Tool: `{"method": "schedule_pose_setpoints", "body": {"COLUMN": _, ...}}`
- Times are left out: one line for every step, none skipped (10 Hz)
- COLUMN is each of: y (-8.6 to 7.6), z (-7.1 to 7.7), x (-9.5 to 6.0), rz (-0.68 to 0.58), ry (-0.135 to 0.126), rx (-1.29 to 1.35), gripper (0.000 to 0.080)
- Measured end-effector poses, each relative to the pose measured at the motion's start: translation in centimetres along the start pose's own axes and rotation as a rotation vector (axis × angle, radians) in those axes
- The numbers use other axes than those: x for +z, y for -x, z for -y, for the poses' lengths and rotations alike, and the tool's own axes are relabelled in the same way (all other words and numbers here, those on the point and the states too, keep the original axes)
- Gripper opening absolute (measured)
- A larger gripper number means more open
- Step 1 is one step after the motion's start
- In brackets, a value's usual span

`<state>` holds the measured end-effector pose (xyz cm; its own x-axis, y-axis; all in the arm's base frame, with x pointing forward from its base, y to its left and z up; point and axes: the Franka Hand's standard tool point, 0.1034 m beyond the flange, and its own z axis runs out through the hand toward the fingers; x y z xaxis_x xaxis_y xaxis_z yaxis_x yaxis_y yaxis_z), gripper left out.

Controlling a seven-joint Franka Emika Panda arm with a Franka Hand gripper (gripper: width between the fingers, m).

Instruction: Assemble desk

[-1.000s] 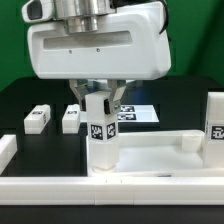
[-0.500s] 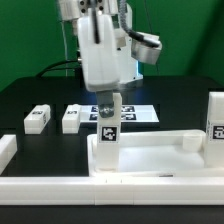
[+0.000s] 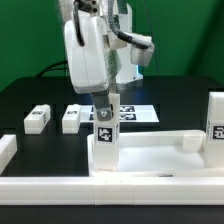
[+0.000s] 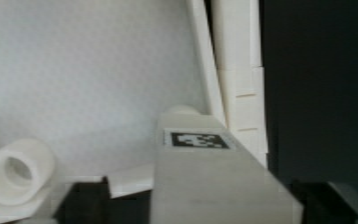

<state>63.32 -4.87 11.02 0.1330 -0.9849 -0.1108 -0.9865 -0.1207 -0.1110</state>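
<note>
The white Franka arm (image 3: 88, 50) comes down from twelve o'clock in the exterior view. Its wrist points straight down and its hand is turned so the narrow side faces the camera. The gripper (image 3: 106, 104) is fairly wide open around the top end of a leg (image 3: 105, 142), a small white plastic block with a black-and-white tag.

The large white plastic rectangular tabletop (image 3: 165, 158) lies flat with its raised rim upward. It fills the picture from centre to about four o'clock, with its long axis running nine to three. In the wrist view its pale inner face (image 4: 87, 80) fills most of the frame, and a round white socket (image 4: 12, 172) sits in it.

The leg under the gripper stands upright in the tabletop's corner, just toward six o'clock of centre. Its long axis runs twelve to six and its tag faces the camera.

A long white border bar (image 3: 50, 186) lies along six to eight o'clock. The marker board (image 3: 140, 113) lies flat behind the gripper.

An upright white leg (image 3: 215, 122) stands at three o'clock. Two lying white legs (image 3: 37, 119) (image 3: 72, 118) rest side by side on the black table (image 3: 30, 95) at nine o'clock, well apart from the tabletop.
</note>
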Motion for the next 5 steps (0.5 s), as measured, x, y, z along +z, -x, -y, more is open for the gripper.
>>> {"method": "schedule_pose_setpoints", "body": {"y": 0.31, "z": 0.48, "x": -0.65, "rz": 0.011, "ry": 0.015, "rx": -0.180, "gripper": 0.0618}}
{"method": "schedule_pose_setpoints", "body": {"y": 0.47, "z": 0.59, "x": -0.86, "rz": 0.011, "ry": 0.010, "rx": -0.259, "gripper": 0.0640}}
{"method": "schedule_pose_setpoints", "body": {"y": 0.32, "z": 0.51, "x": -0.60, "rz": 0.009, "ry": 0.011, "rx": -0.321, "gripper": 0.0647}}
{"method": "schedule_pose_setpoints", "body": {"y": 0.31, "z": 0.49, "x": -0.55, "rz": 0.009, "ry": 0.012, "rx": -0.379, "gripper": 0.0647}}
{"method": "schedule_pose_setpoints", "body": {"y": 0.29, "z": 0.48, "x": -0.54, "rz": 0.010, "ry": 0.012, "rx": -0.475, "gripper": 0.0647}}
